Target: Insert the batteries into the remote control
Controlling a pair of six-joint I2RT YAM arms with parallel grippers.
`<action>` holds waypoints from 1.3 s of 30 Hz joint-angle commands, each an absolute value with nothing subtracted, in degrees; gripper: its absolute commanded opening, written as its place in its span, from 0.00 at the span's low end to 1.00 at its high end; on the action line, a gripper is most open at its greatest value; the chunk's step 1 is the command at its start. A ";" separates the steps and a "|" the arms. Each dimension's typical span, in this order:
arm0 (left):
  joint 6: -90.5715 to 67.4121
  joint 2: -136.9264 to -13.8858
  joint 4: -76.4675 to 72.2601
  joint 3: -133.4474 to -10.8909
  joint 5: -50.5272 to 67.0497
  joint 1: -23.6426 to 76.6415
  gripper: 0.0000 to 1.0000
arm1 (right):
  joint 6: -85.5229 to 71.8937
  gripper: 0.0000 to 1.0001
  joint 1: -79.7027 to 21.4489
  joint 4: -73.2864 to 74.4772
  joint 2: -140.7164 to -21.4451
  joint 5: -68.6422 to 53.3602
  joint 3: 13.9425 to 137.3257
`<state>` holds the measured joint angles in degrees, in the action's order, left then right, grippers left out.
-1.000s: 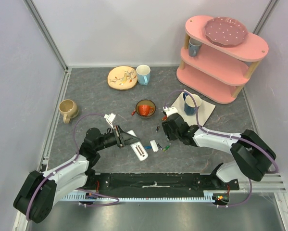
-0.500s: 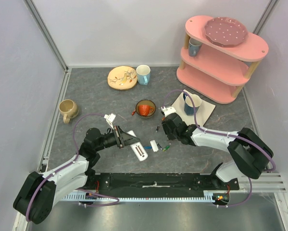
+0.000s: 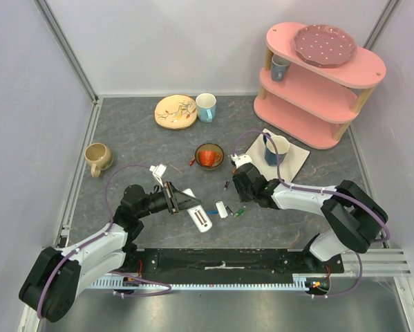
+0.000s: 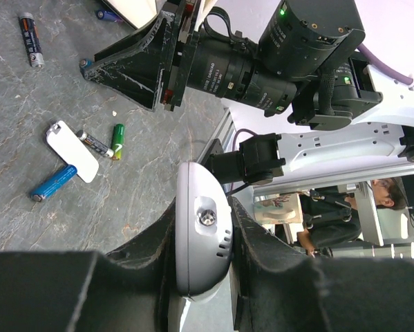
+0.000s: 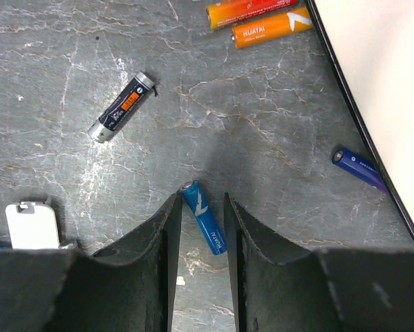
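Here, one remote control (image 3: 202, 221), one cover (image 5: 32, 225), two orange batteries (image 5: 270, 29)

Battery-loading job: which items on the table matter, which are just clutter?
Job: remote control; blue battery; black battery; two orange batteries; white cover piece.
Clutter: yellow plate; tan mug; bowl; pink shelf; blue cup.

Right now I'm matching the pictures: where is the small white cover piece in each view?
Top external: white cover piece, centre, just right of the remote control.
Left wrist: left of middle, beside a blue battery.
Right wrist: bottom-left corner.
Shared landmark: the black battery.
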<state>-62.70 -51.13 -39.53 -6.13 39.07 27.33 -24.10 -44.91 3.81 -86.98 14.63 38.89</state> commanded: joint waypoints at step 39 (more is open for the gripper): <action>-61.87 -50.98 -43.68 -5.10 38.85 27.25 0.02 | -24.35 0.39 -46.23 10.46 -84.90 16.88 38.67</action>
<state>-62.72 -50.96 -40.66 -5.21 39.07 27.33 -25.50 -46.13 8.88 -85.30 16.80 38.98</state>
